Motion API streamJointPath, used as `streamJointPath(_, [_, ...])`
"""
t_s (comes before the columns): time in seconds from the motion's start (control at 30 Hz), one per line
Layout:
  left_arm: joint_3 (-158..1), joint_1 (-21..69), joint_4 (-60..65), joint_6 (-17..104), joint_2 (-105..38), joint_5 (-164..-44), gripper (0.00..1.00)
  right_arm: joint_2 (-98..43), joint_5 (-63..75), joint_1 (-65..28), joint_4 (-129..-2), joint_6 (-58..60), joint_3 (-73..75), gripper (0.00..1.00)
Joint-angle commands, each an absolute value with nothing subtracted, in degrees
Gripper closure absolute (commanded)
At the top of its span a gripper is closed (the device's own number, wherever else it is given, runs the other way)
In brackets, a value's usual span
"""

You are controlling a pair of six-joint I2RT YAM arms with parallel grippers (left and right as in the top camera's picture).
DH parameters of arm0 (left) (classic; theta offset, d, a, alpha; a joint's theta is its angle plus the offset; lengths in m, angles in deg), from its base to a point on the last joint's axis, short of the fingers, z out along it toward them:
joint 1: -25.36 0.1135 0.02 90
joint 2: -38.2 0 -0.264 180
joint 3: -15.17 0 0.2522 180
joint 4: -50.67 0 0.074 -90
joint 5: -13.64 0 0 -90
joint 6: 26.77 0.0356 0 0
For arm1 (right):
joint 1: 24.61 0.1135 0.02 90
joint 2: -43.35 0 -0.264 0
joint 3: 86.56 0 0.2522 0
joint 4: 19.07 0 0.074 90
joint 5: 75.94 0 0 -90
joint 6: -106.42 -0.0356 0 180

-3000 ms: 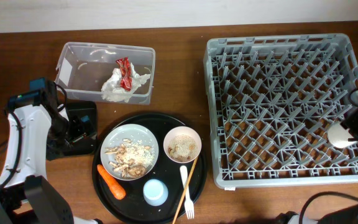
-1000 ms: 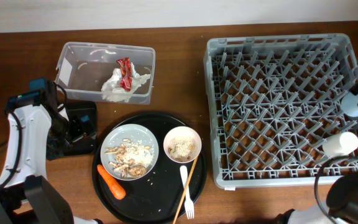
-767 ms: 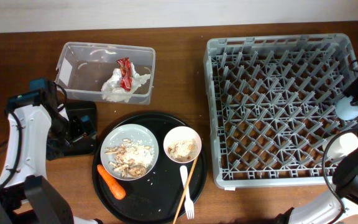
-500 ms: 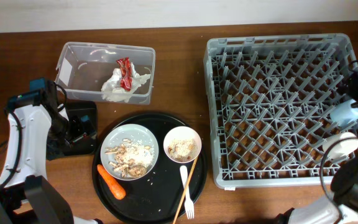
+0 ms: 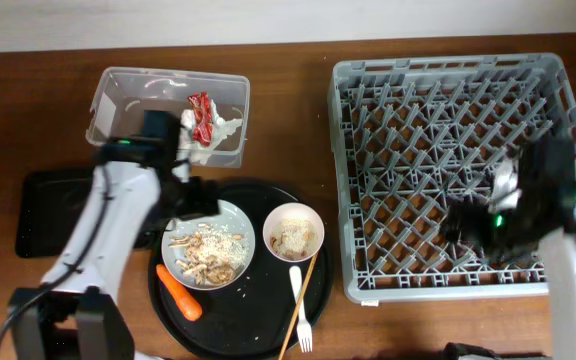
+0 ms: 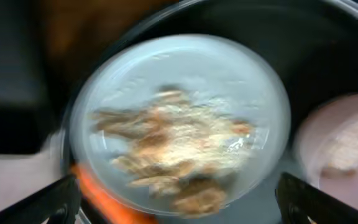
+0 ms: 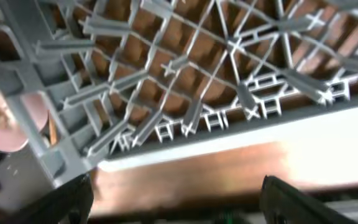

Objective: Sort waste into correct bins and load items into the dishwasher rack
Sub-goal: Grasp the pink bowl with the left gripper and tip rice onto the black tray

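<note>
On the wooden table [image 5: 288, 110], in the overhead view, the dishwasher rack [image 5: 448, 70] is seen at the right and the round black tray [image 5: 258, 335] at the lower middle. On that tray are seen the white plate [image 5: 232, 221] with beige food scraps [image 5: 206, 250], the bowl [image 5: 293, 232], the carrot [image 5: 178, 292] and the white fork [image 5: 295, 280], with a chopstick [image 5: 313, 265] laid aslant just beside the fork. Behind the tray stands the clear tub [image 5: 128, 100], in which a crumpled napkin [image 5: 225, 127] and the red wrapper [image 5: 200, 115] are held. The shallow black tray [image 5: 53, 210] lies at the left. The left gripper [image 5: 190, 198] is held over the plate's upper left rim, and the right gripper [image 5: 463, 228] over the front right part of the rack.

In the left wrist view, which is blurred, the plate with its scraps is shown in the middle. The two dark fingertips [image 6: 51, 199] are spread wide at the lower corners, and nothing is gripped. The carrot is glimpsed at the lower left, the bowl at the right edge.

In the right wrist view, the rack's grid floor and one wall are shown. The fingertips [image 7: 303, 200] are likewise parted, with nothing between them. The bowl is glimpsed at the left edge.
</note>
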State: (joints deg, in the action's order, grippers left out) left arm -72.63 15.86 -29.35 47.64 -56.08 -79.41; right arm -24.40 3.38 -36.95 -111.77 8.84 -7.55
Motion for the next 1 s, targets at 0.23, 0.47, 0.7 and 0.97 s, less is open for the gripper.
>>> streamJointPath(0.23, [-72.7, -21.5, -15.8, 50.7, -58.6, -75.7, 0.08, -18.5, 1.6, -36.6, -108.6, 8.3, -14.4, 0.1])
streamJointPath(0.47, [-72.7, -25.7, -17.2, 50.9, -67.7, -70.9, 0.24, -18.5, 1.8, -36.6, -108.4, 8.3, -14.4, 0.1])
streamJointPath(0.7, [-72.7, -25.7, -17.8, 50.9, -71.3, -70.9, 0.76, -18.5, 1.8, -36.6, -108.3, 8.3, -14.4, 0.1])
streamJointPath(0.97, [-73.1, -25.5, -19.3, 50.9, -70.8, -67.9, 0.99, -18.5, 1.8, -36.6, -108.4, 8.3, -14.4, 0.09])
